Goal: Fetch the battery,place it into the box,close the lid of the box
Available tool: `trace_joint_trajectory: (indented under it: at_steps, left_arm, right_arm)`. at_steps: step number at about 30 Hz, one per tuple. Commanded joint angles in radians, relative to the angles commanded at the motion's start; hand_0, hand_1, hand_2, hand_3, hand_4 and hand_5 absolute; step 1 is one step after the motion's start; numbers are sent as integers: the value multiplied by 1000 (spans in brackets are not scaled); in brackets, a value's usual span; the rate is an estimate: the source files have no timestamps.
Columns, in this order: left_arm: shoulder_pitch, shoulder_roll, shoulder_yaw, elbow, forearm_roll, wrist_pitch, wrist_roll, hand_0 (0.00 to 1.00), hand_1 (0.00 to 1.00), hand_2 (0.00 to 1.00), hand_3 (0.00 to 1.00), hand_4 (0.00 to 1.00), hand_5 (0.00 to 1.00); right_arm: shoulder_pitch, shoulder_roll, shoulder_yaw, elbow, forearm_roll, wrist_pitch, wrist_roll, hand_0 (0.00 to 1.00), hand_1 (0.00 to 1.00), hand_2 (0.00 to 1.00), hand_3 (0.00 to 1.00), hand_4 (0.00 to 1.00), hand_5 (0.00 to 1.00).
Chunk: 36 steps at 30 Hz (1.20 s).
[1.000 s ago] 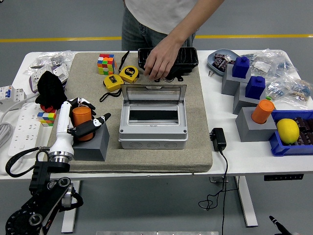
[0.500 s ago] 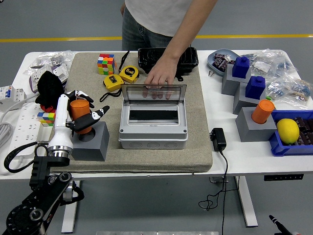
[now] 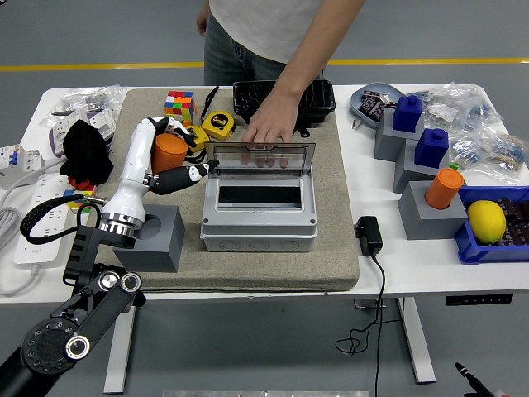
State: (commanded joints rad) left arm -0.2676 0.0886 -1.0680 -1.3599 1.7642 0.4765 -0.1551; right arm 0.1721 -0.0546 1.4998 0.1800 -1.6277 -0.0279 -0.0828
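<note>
At the table's near edge, seven o'clock, a grey block (image 3: 157, 237) is recorded with its socket vacated. Just beyond, the left hand (image 3: 169, 153) is noted clenched around the orange battery (image 3: 169, 152), which has been lifted clear of the block within the last second and carried toward the grey box (image 3: 259, 213) at centre, its lid (image 3: 259, 155) raised. At twelve o'clock, a person's hand (image 3: 269, 128) has been shifted from the black tray (image 3: 318, 98) onto the lid. Fetching is judged complete; placement remains.
</note>
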Motion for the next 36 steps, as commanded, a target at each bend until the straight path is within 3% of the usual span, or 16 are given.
trace_joint_trajectory:
  at_steps: [5,9,14,26,36]
  left_arm:
    - [-64,13,73,1,141,-15,43,35,2,31,60,998,2]
    - [-132,23,170,5,276,-25,79,27,2,28,45,998,2]
    - [-176,17,248,22,307,-24,86,27,2,28,45,998,2]
    - [-234,-31,381,114,262,-4,60,27,2,26,41,998,2]
    - [-261,-79,386,244,164,33,2,26,2,25,36,998,2]
  right_arm:
    - [2,-1,1,0,-2,0,-1,786,707,710,761,998,998]
    - [3,-4,1,0,-7,1,-1,786,707,710,760,998,998]
    - [3,-5,1,0,-12,2,-2,786,707,710,760,998,998]
    - [4,-6,-4,0,-19,5,-5,786,706,710,759,998,998]
    - [3,-6,-6,0,-20,5,-6,786,706,710,761,998,998]
